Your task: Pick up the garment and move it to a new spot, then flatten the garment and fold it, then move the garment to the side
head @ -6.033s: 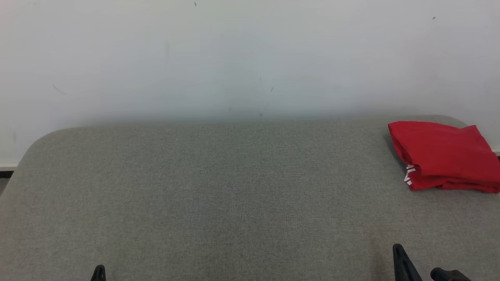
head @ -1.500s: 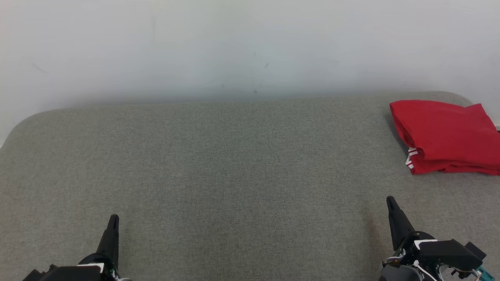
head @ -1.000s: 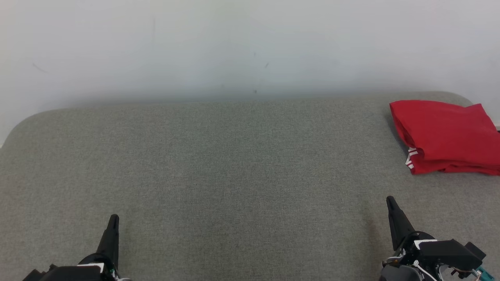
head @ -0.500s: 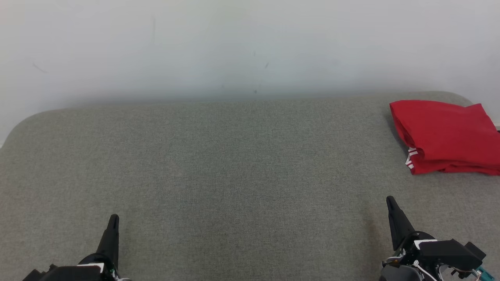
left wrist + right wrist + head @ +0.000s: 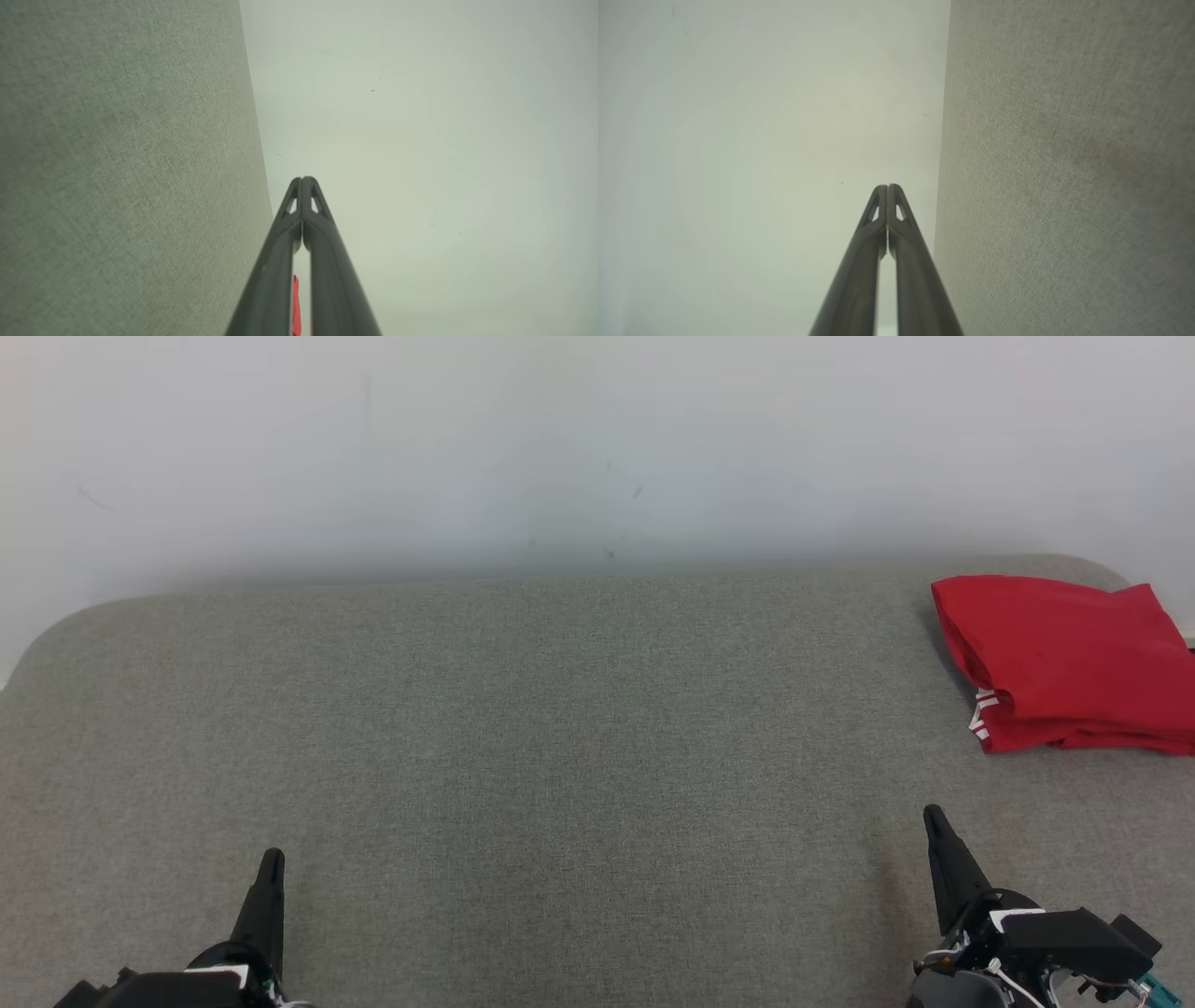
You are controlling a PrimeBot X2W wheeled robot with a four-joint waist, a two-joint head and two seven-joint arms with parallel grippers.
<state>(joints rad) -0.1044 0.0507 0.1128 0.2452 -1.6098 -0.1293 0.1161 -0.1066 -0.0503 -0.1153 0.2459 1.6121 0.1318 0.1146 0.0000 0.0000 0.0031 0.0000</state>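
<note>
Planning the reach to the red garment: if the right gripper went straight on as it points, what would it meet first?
Probably the white wall, though depth is unclear; the right gripper, shut, seems to aim left of the garment.

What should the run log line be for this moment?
garment: red, folded, far right on grey surface | left hand: shut, empty | right hand: shut, empty

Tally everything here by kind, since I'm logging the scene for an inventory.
Red garment: 1
Hands: 2 (left hand, right hand)
Grey fabric surface: 1
Total: 4
</note>
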